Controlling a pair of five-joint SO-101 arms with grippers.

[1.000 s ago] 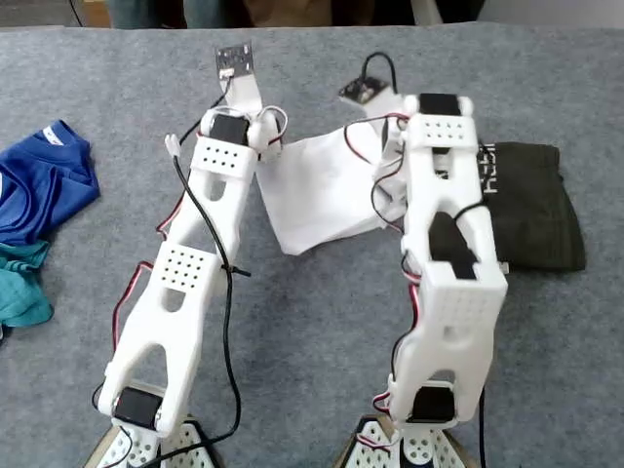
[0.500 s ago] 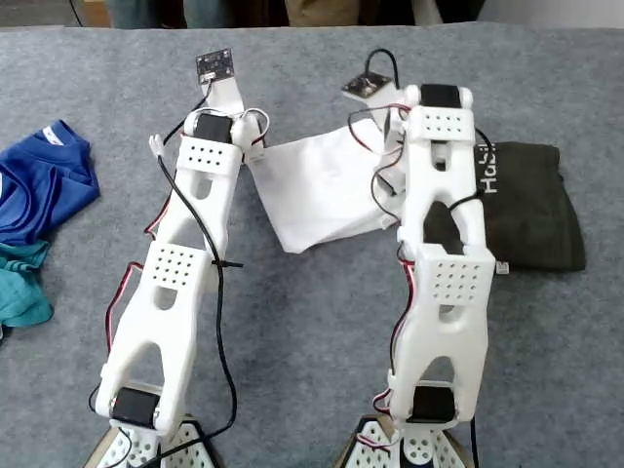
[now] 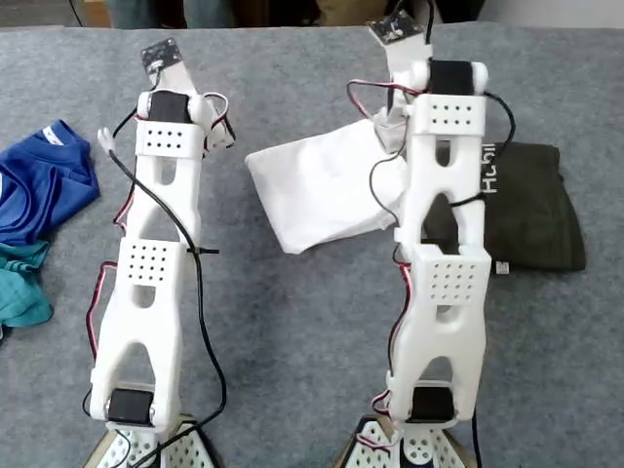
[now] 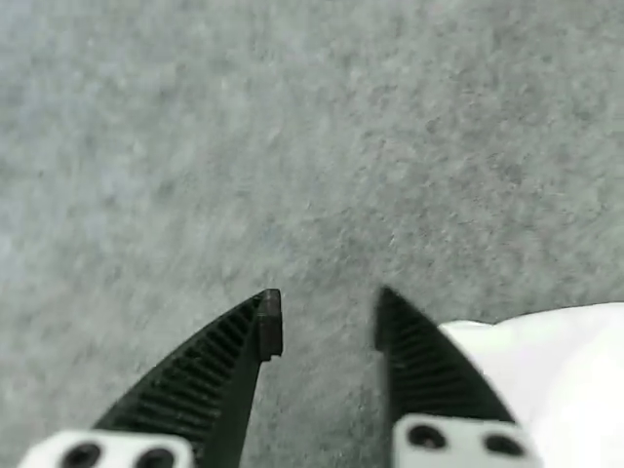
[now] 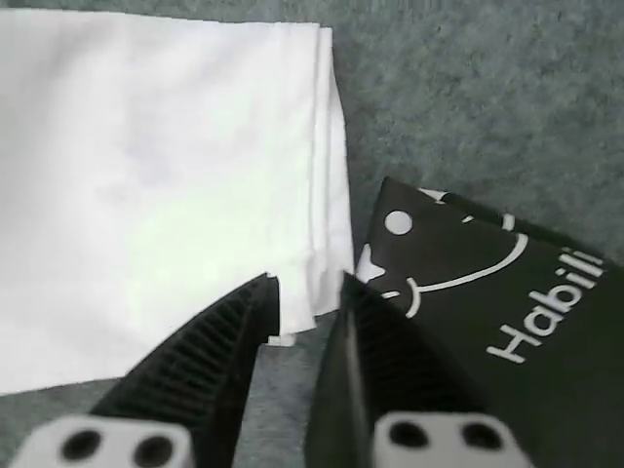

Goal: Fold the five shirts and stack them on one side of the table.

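The left jaws are parted with nothing between them, and under and ahead of their tips there is bare grey worktop (image 3: 292,322). The right jaws stand a narrow gap apart and also hold nothing. The white shirt (image 5: 146,175) spreads out ahead of them, its doubled edge running away from just off the tips and one corner almost directly beneath them. The black shirt (image 5: 487,292), already folded, sits just beside the right jaws and meets that white corner, though I cannot tell which cloth lies on top. In the high view the blue shirt (image 3: 44,180) and the teal shirt (image 3: 19,288) lie crumpled well apart from both pairs of jaws, out beyond the left arm. The white shirt looks light, thin and limp, so it will probably sag and drag on the felt rather than slide. The best hold is likely a pinch on the layered edge or a corner, catching all the plies together.
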